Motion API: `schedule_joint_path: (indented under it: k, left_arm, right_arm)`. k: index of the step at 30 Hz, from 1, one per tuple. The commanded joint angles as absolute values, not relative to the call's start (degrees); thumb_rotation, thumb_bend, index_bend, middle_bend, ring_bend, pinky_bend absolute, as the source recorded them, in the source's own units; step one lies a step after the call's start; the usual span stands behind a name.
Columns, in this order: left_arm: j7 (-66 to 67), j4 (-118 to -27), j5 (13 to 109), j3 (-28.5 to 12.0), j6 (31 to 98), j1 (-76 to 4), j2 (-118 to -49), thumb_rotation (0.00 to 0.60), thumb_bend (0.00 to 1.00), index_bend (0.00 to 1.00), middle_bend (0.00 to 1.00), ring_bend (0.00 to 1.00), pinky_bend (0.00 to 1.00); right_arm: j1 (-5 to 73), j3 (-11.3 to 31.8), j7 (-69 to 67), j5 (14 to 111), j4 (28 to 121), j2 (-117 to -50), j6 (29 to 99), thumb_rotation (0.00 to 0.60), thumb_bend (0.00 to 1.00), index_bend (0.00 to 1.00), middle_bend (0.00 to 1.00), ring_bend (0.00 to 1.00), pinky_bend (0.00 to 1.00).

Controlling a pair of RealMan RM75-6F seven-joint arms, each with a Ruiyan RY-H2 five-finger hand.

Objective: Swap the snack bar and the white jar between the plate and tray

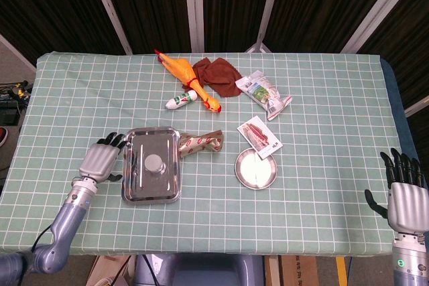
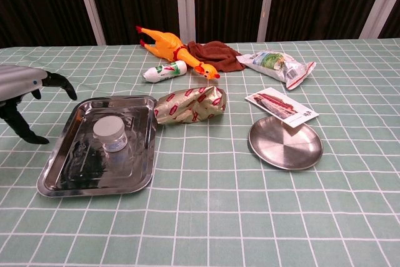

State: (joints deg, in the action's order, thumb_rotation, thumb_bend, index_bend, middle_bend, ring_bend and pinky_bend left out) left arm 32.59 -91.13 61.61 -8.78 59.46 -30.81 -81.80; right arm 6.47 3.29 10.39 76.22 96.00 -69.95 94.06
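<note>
Jar (image 1: 155, 163) is sitting in the tray (image 1: 134, 192), just right of the left hand (image 1: 99, 161), whose empty fingers (image 2: 59, 81) are closing slightly. Right hand (image 1: 405, 195) is hovering open and empty, far off by the worktop's right edge.

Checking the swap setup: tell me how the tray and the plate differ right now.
The tray is rectangular with raised walls; the plate is round and shallow. The tray holds the white jar upright inside; the snack bar only overlaps the plate's far rim. Both are shiny metal.

Rubber chicken (image 1: 184, 76), brown cloth (image 1: 218, 76), snack bags (image 1: 265, 94).
</note>
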Motion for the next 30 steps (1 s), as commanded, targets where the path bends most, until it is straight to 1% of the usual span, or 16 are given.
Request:
schedule_joint_path:
  k: [1,9,16,27,30]
  left_arm:
    - [33.5,-90.0,61.4,-8.5,59.4,-31.9,-83.5,0.600,0.22,0.27,0.16,0.14,0.30]
    - [33.3,-87.9,63.0,-8.4,60.3,-33.7,-87.4,0.600,0.25,0.32,0.21,0.16,0.31]
    - [33.7,-87.1,64.2,-8.2,61.1,-34.7,-89.4,0.600,0.27,0.38,0.22,0.16,0.31]
    - [35.1,-84.9,63.9,-7.5,61.4,-35.9,-92.0,0.600,0.28,0.39,0.23,0.17,0.31]
    - [35.0,-84.3,64.0,-7.4,61.4,-36.1,-92.6,0.600,0.30,0.39,0.23,0.18,0.32]
  right_arm:
    - [6.2,3.9,10.0,76.1,95.7,-70.0,93.9,0.600,0.30,0.12,0.07,0.01,0.00]
    - [5.8,4.8,9.8,76.1,95.0,-70.2,92.5,0.600,0.30,0.12,0.07,0.01,0.00]
    - [5.5,5.6,9.7,75.9,94.9,-70.3,91.6,0.600,0.30,0.12,0.07,0.01,0.00]
    - [4.7,6.7,9.3,75.7,95.0,-70.2,91.3,0.600,0.30,0.12,0.07,0.01,0.00]
    - [4.6,6.9,9.2,76.0,95.2,-70.2,91.2,0.600,0.30,0.12,0.07,0.01,0.00]
